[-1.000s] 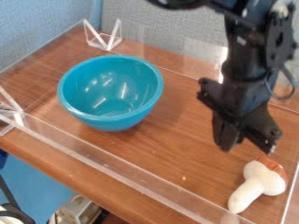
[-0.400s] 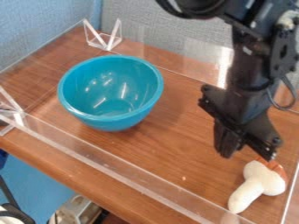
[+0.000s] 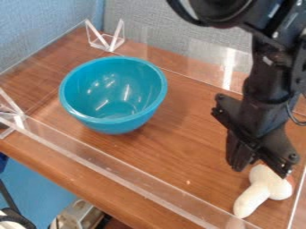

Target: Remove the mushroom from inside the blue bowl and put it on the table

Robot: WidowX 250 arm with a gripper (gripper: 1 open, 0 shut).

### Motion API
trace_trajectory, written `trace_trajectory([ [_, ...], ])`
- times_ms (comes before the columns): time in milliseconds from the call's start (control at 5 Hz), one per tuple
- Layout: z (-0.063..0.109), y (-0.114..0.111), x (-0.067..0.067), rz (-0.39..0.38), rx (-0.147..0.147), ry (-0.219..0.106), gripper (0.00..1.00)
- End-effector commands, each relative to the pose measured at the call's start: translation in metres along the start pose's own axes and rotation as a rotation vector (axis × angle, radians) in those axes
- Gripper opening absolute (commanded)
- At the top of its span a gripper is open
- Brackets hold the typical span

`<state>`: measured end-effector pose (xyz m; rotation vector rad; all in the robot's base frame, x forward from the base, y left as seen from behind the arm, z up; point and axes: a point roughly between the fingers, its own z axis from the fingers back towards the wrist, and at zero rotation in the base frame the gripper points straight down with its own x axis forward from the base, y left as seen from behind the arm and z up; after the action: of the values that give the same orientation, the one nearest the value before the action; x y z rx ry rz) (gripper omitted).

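The brown table (image 3: 156,152) has clear low walls and lots of bare wood. The blue bowl (image 3: 113,94) sits far off to the left, with nothing inside. The mushroom (image 3: 262,194) lies on the wood, stem pointing down-left, right under the claw (image 3: 248,163), which is shut and holds nothing.

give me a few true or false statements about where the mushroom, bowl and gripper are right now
1. The mushroom lies inside the blue bowl. False: it lies on the table, at the right.
2. The blue bowl is empty. True.
3. The gripper is over the bowl. False: it is beside the mushroom, well right of the bowl.
4. The gripper is shut. True.
5. The bowl is tipped over. False: it stands upright.
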<state>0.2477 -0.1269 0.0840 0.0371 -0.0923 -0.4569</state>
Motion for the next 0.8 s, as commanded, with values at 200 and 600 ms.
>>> trace_trajectory([
  [200,0.000,0.011,0.006,-0.027,0.006,-0.034,0.00],
  [600,-0.011,0.025,-0.006,-0.001,0.014,-0.022,0.00],
])
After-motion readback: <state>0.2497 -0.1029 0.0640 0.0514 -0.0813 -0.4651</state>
